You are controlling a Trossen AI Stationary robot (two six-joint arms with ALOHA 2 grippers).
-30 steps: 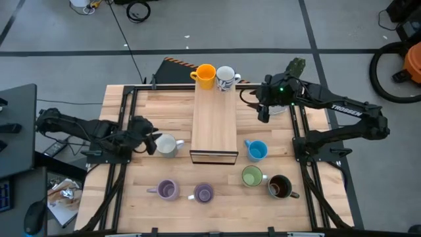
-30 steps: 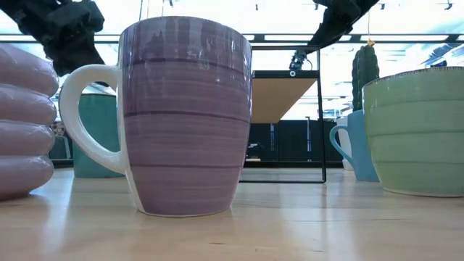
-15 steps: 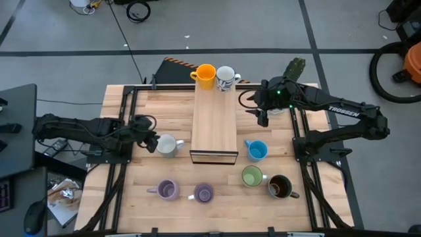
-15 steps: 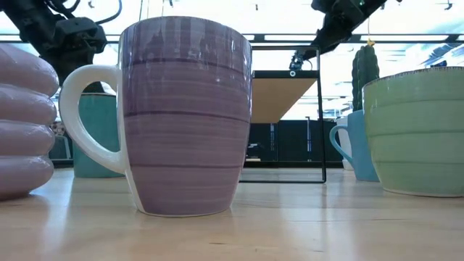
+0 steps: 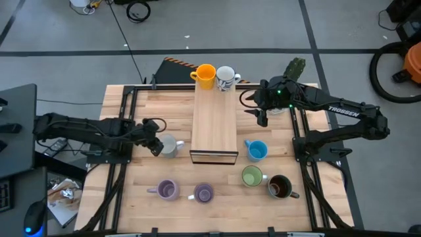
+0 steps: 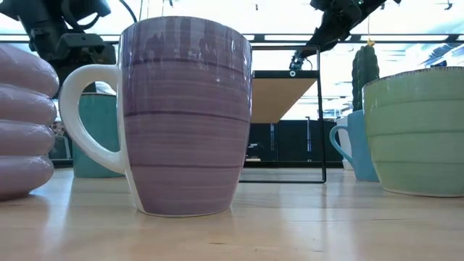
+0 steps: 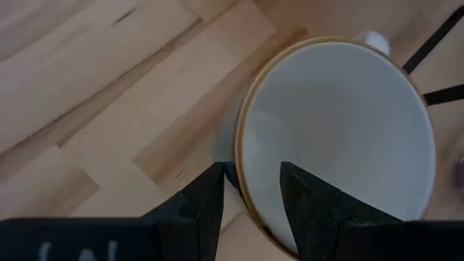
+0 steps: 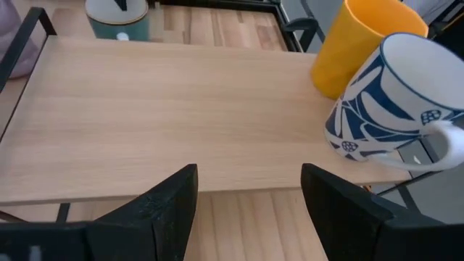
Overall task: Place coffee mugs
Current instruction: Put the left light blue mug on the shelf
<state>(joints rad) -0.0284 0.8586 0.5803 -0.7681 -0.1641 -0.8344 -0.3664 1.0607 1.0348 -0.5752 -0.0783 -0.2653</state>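
Straddling rim of plain white ceramic mug with my left hand, fingers apart, one inside, one outside. Closing square, then lifting straight toward raised wooden shelf beside mug. Right hand idle, apart, empty.

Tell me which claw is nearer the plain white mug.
Left. The left claw is right at the white mug, its fingers straddling the rim. The right claw hangs open across the raised board, far from the mug.

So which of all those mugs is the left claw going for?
The plain white mug left of the wooden shelf. The left gripper has its open fingers straddling that mug's rim; no other mug has a gripper at it.
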